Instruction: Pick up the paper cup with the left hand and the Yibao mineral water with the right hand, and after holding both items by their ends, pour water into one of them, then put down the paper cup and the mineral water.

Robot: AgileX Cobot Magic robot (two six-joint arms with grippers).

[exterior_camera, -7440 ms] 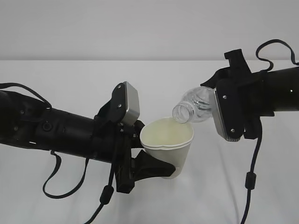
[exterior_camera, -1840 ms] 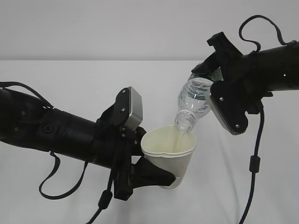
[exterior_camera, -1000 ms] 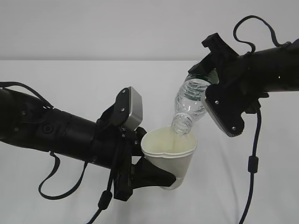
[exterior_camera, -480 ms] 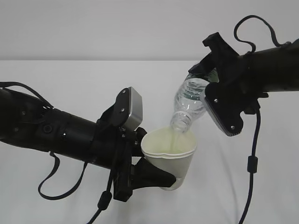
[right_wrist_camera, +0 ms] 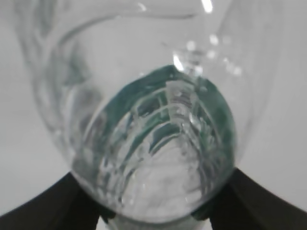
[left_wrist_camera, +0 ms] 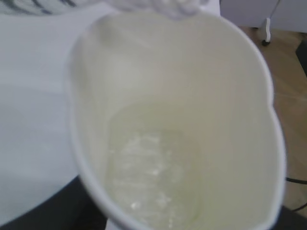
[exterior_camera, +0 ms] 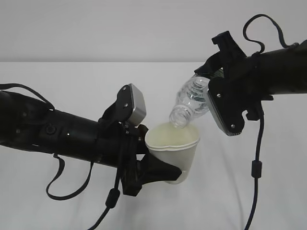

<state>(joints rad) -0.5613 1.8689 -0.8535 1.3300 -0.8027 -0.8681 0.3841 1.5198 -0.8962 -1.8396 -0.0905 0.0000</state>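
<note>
Writing we cannot read anywhere: the bottle (exterior_camera: 191,101) shows only a dark green band, seen through its clear base in the right wrist view (right_wrist_camera: 158,143), with no legible brand. From outside we see a small clear ribbed bottle, capless, tilted with its neck pointing toward 7 o'clock, the mouth just above the cup (exterior_camera: 173,152) rim at the cup's 12 o'clock. The cup is plain white paper, its rim squeezed out of round, cream-yellow inside. The left gripper (exterior_camera: 156,170) clasps the cup low on its wall, holding it upright above the white table (exterior_camera: 72,86). The right gripper (exterior_camera: 211,86) is clamped on the bottle's base end, at 2 o'clock from the cup. Only the left wrist view looks down inside the cup (left_wrist_camera: 172,120), where we see a shallow pool of water at the bottom. Only the right wrist view shows the dark jaws pressed against both sides of the bottle's base.
</note>
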